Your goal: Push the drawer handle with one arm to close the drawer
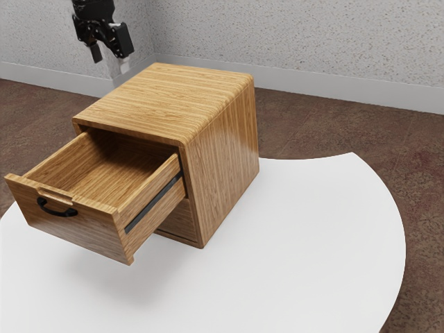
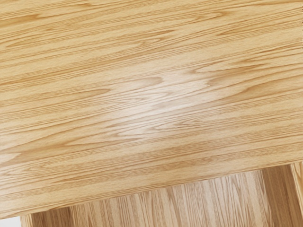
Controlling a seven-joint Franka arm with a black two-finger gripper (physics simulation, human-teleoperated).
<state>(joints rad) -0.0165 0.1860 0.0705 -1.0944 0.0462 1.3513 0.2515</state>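
A white table [image 1: 312, 243] with a curved edge spreads across the exterior view's lower part. Mottled brown floor [image 1: 326, 132] lies behind it; across the top, speckled pale walls [image 1: 319, 41] meet above a plain baseboard [image 1: 347, 98].

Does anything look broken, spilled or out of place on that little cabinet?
Only the upper drawer stands out: it sticks far out of the cabinet, over the table. It doesn't look askew, and its handle looks intact. I see no spill or damage, so it seems simply left open.
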